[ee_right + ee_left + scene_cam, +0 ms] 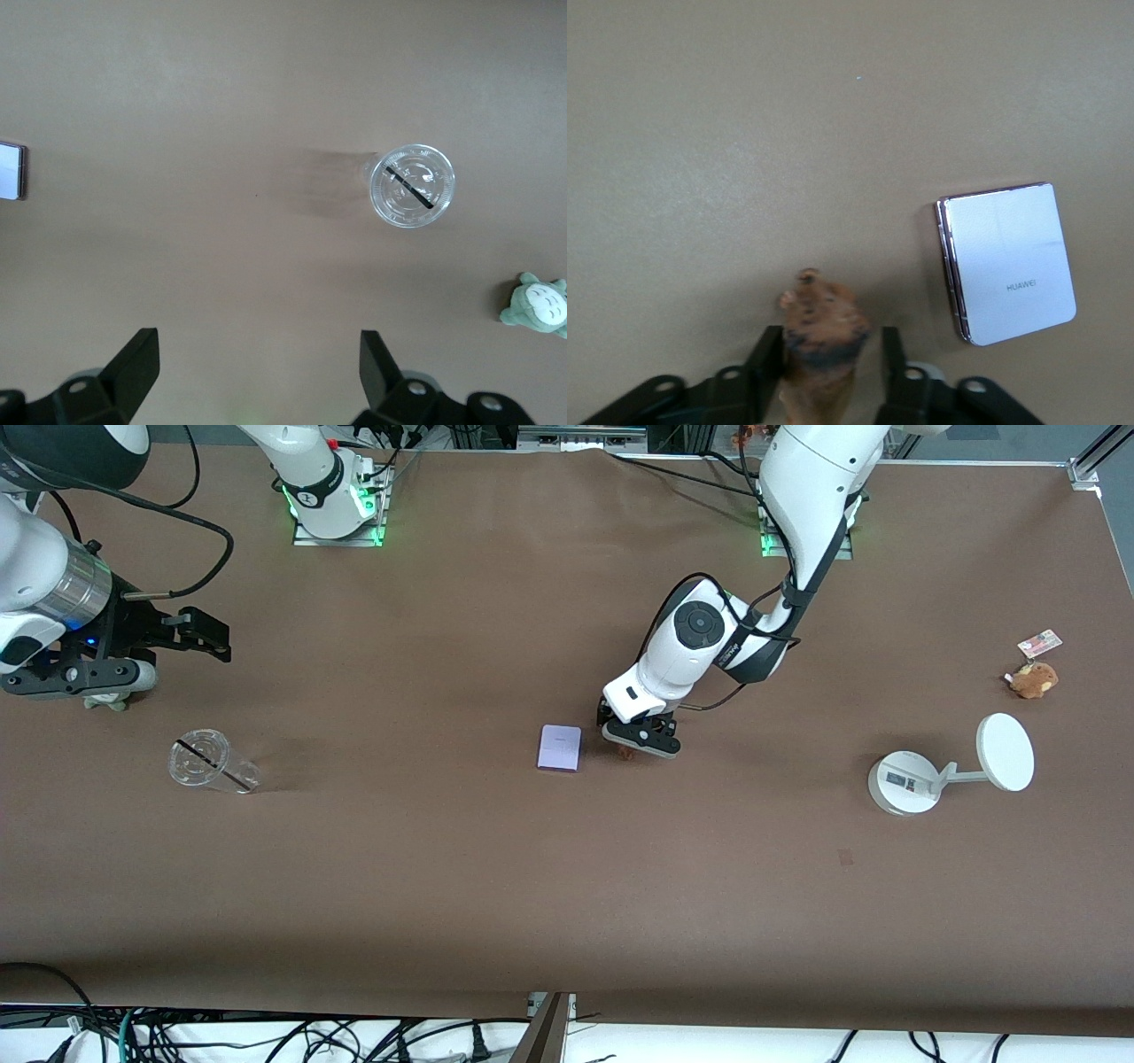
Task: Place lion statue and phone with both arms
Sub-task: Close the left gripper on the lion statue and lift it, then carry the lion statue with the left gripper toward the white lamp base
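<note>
In the front view the left gripper [640,737] covers nearly all of the lion statue [625,752]; only a speck of reddish-brown shows under it. In the left wrist view the statue's [822,341] lower part runs off the picture's edge. The grey-green plush toy [538,305] is cut by the right wrist view's edge, as is the phone [11,171]. The print on the small card [1039,642] near the tan plush toy [1033,679] is too small to read.

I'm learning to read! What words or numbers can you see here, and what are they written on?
"HUAWEI": on the phone, lying flat on the table.
Label on the white stand's base: too small to read.
Small card near the tan plush toy: printing too small to read.
Nothing else carries readable text.
</note>
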{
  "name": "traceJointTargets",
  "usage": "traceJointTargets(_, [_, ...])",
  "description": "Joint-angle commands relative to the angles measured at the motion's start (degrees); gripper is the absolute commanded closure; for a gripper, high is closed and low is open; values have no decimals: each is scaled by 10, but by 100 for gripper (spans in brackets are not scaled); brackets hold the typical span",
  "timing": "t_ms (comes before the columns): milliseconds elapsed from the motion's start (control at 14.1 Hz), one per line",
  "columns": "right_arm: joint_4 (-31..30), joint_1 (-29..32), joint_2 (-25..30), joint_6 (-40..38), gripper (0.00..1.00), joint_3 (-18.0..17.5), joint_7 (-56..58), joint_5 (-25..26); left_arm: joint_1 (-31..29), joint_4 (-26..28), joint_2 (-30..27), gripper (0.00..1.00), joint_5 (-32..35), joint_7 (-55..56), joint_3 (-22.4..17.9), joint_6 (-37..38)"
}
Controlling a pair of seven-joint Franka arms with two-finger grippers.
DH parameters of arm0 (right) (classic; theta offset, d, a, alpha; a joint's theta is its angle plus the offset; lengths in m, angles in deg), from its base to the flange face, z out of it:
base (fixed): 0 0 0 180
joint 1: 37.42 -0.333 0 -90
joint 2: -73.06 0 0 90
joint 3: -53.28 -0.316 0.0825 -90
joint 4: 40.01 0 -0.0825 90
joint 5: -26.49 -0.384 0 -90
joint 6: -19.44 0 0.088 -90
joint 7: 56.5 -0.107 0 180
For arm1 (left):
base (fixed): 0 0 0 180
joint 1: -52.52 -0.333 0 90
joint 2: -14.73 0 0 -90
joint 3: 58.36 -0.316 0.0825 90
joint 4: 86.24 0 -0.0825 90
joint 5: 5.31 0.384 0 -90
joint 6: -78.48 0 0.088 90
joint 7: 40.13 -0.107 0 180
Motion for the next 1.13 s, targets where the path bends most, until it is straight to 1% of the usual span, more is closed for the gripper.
traceJointTargets(0, [16, 2, -6, -10, 0, 2, 10, -2, -8, 1, -34, 94, 3, -44, -6, 47])
traceJointTargets(142, [16, 3, -6, -11, 0, 6, 9, -5, -25, -3, -69, 94, 3, -49, -6, 108])
traceJointTargets(212, [16, 3, -6, -12, 0, 6, 9, -5, -36, -5, -91, 94, 3, -50, -6, 150])
traceJointTargets(354, [16, 3, -6, -11, 0, 6, 9, -4, -75, -16, -131, 94, 3, -69, -5, 232])
traceJointTargets(496, [15, 3, -6, -11, 0, 6, 10, -3, -121, -51, -157, 93, 2, -118, -4, 343])
traceJointTargets(566, [16, 3, -6, -11, 0, 6, 10, -5, -142, -75, -164, 92, 2, -138, -4, 408])
traceJointTargets(637, [16, 2, -6, -11, 0, 6, 9, -6, -165, -99, -165, 88, 2, -150, -4, 463])
traceJointTargets(708, [16, 1, -6, -11, 0, 5, 7, -7, -191, -117, -165, 88, 2, -164, -5, 504])
traceJointTargets(779, [15, 1, -6, -11, 0, 4, 6, -7, -215, -119, -169, 89, 2, -185, -5, 516])
traceJointTargets(920, [16, 2, -6, -10, 0, 4, 9, -7, -254, -118, -165, 92, 4, -220, -8, 512])
traceJointTargets(991, [16, 2, -7, -10, 0, 4, 9, -6, -271, -117, -153, 92, 11, -226, -9, 505])
traceJointTargets(1062, [16, 2, -6, -10, 0, 4, 9, -5, -287, -112, -148, 91, 33, -229, -7, 484])
